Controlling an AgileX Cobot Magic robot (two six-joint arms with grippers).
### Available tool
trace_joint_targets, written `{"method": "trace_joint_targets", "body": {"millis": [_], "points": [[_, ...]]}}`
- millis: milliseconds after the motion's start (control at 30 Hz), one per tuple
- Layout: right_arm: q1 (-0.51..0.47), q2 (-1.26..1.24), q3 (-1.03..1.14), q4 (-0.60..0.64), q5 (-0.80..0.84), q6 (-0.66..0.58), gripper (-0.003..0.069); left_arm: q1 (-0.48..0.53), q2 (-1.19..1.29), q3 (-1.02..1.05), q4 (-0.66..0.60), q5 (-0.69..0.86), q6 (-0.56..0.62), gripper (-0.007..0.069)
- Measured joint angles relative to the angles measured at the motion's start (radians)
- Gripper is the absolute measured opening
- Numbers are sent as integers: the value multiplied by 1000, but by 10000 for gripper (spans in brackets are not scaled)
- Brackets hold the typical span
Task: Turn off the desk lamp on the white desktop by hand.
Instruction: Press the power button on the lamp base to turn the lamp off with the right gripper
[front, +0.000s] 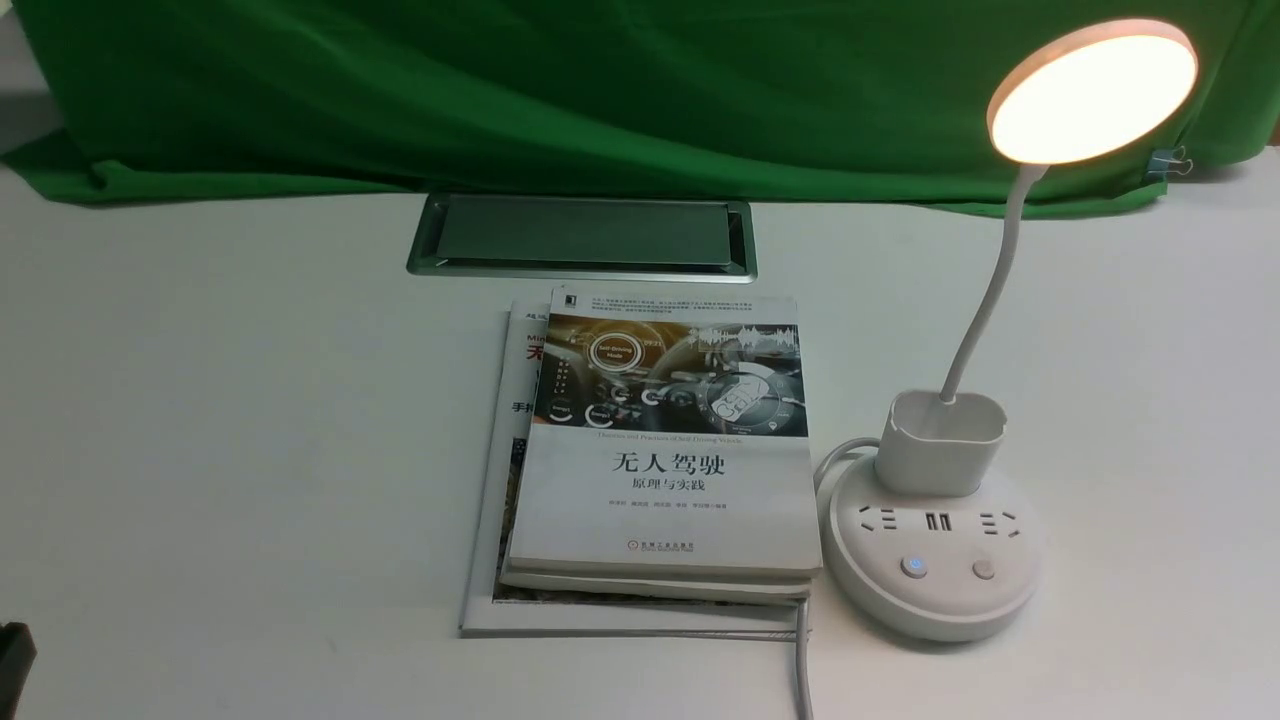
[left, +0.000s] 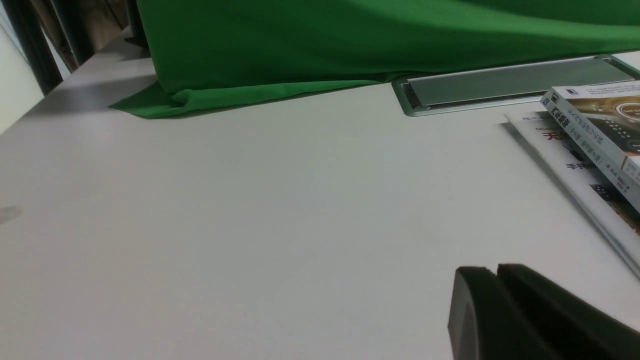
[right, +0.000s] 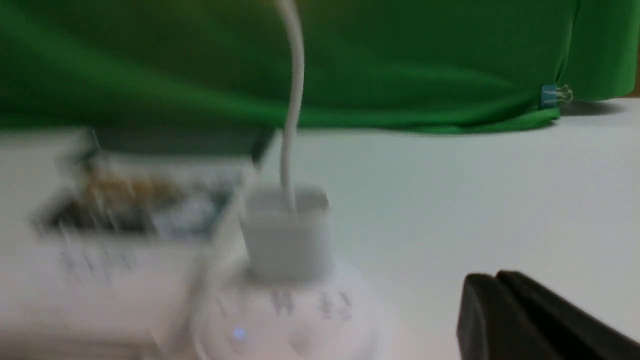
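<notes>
Toward the desk's (front: 200, 450) near right corner the desk lamp (front: 935, 560) glows, so we reckon our right gripper (right: 496, 277), fingers (right: 540, 315) pressed together, must reach its lit button (front: 913, 567)

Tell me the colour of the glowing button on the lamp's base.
Blue: the button on the desk lamp, best seen in the front view.

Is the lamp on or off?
The desk lamp is on: its round head glows warm yellow and one button on its base shines blue.
</notes>
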Motion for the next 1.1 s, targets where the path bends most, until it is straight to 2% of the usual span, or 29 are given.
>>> {"method": "trace_joint_targets", "body": {"millis": [33,100,133,267,367,467,533,700,767,800,933,1100], "points": [[0,0,0,0,-7,17,57,0,0,0,0,0,0,20],[0,0,0,9,-101,238,57,0,0,0,0,0,0,20],[0,0,0,10,-122,275,57,0,0,0,0,0,0,20],[0,0,0,11,-177,334,57,0,0,0,0,0,0,20],[3,0,-4,14,-144,355,57,0,0,0,0,0,0,20],[39,71,-125,16,59,303,62,0,0,0,0,0,0,20],[75,164,-248,17,204,220,62,0,0,0,0,0,0,20],[137,477,-538,6,541,12,62,0,0,0,0,0,0,20],[141,549,-588,1,598,-19,59,0,0,0,0,0,1,20],[141,694,-677,-12,702,-51,52,0,0,0,0,0,1,20],[142,935,-783,-25,802,-71,52,0,0,0,0,0,1,20],[173,1186,-846,-30,803,-73,37,0,0,0,0,0,1,20]]}}
